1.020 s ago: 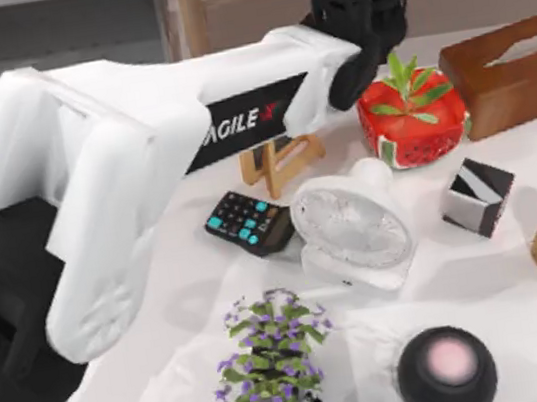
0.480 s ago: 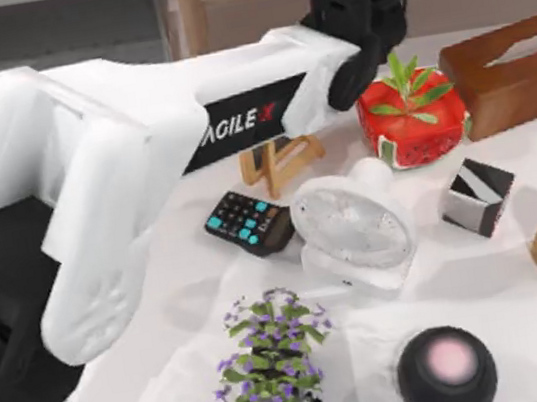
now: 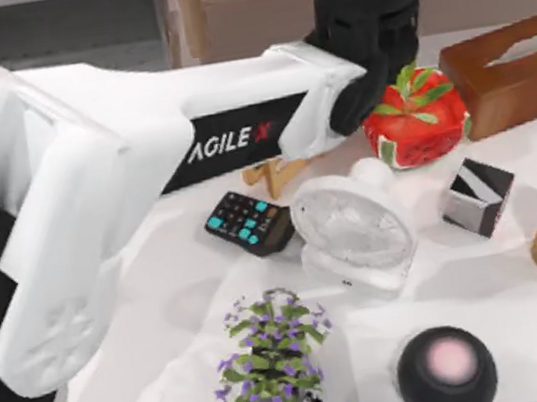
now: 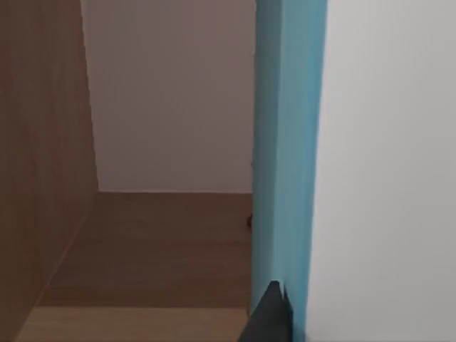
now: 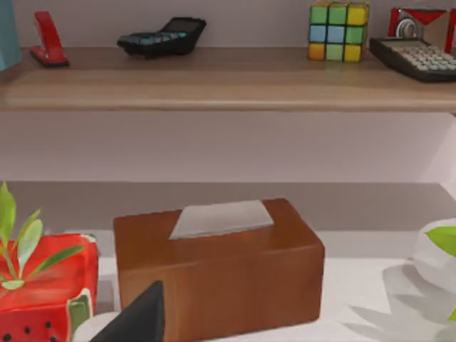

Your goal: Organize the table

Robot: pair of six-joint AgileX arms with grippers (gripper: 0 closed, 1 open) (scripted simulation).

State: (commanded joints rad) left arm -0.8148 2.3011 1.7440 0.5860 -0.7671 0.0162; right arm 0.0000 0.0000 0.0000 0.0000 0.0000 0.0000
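**Left arm stretched to the shelf, table crowded**

The smooth white table spreads below the wood-and-grey shelf unit. Around the round white fan sit a dark calculator just beside it, a glossy watermelon-patterned pot, a brown wooden tissue box, a purple-flowered plant and 1 black dome. The left arm reaches across toward the shelf; in its wrist view a flat teal panel stands upright. I cannot tell how the fingers stand.

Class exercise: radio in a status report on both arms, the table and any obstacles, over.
Left gripper reaching into the shelf unit, beside a blue panel. Right arm faces the tissue box. Table cluttered: fan, calculator, watermelon pot below the left arm.
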